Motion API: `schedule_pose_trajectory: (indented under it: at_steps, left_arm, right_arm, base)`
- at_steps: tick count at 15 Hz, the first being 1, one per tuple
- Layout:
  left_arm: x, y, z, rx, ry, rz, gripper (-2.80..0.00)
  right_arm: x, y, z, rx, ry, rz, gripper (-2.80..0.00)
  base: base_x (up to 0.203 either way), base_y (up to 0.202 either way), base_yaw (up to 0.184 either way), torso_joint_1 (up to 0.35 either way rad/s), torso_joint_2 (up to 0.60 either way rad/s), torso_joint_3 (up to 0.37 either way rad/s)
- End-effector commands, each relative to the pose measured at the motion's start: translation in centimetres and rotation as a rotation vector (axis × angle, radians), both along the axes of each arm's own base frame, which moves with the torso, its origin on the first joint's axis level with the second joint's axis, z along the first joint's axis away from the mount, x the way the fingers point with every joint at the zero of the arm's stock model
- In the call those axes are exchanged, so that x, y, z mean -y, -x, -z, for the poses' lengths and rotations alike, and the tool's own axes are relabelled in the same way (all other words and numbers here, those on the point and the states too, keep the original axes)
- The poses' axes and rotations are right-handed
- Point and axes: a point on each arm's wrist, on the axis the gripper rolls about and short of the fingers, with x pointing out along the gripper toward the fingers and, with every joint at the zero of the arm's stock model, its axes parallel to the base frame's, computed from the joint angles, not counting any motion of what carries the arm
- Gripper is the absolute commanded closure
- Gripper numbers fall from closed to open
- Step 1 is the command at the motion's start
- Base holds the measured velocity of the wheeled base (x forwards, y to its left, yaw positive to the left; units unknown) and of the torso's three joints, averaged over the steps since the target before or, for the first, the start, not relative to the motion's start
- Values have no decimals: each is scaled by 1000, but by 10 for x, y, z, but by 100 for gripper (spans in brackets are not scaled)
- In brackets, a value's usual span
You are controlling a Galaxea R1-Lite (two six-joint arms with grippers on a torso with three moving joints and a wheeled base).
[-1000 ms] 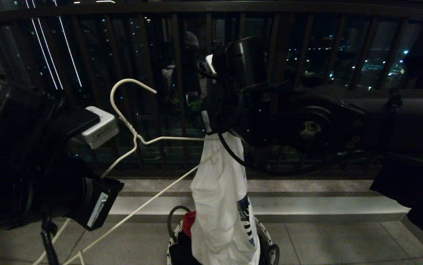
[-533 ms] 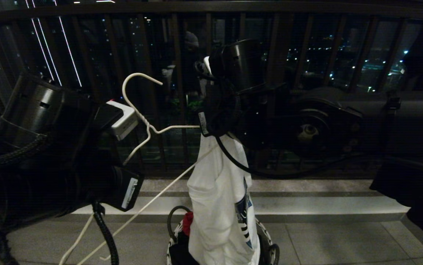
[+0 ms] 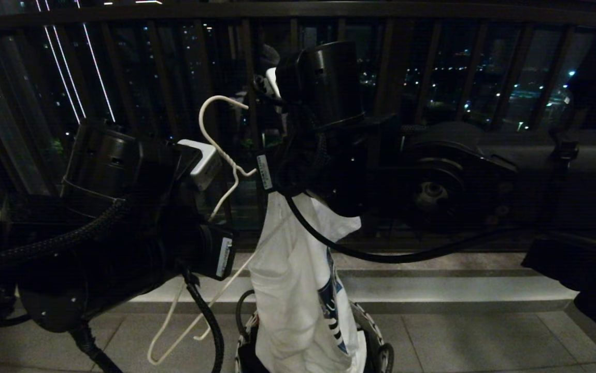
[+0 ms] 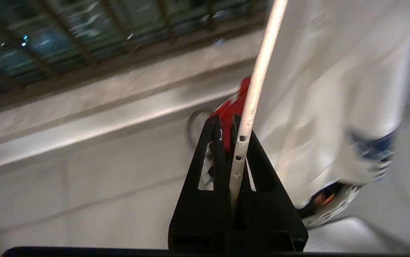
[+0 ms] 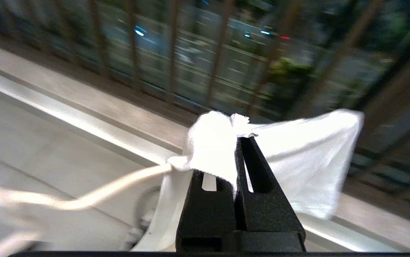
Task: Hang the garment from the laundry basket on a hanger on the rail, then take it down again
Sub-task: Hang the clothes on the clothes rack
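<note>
My left gripper is shut on the thin white wire of the hanger. In the head view the hanger is tilted beside my left wrist, hook upward, its bar slanting down toward the floor. My right gripper is shut on a bunched edge of the garment. The white T-shirt with its blue graphic hangs straight down from it over the laundry basket. The hanger's wire runs up to the cloth beside the right fingers. No clothes rail is in view.
A dark brown balcony railing runs across behind both arms, with a pale stone step below it. A red cloth lies in the basket. A large black garment hangs at the right edge. Black cables trail from both wrists.
My left arm has swung right toward the garment, carrying the hanger, whose bar now hangs steeper. My right arm has shifted slightly left and up with the T-shirt.
</note>
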Motion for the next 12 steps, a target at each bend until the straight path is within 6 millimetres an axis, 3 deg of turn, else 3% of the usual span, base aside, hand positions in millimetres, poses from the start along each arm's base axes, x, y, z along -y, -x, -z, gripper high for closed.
schedule_pose_trajectory:
  at_steps: [1,6,12]
  left_arm:
    - [5,-3,5,9,60,38,0]
    - [15,-12,6,47,211,60,0]
    - [13,-22,-1,115,308,26,0]
  right_arm:
    - [6,5,-10,-19,-93,-40,0]
    - [27,15,-19,-95,-219,-118,0]
    - [30,20,-21,-111,-256,-136,0]
  base:
    - [0,0,0,0,0,0]
    - [0,0,0,0,0,0]
    - [0,0,0,0,0,0]
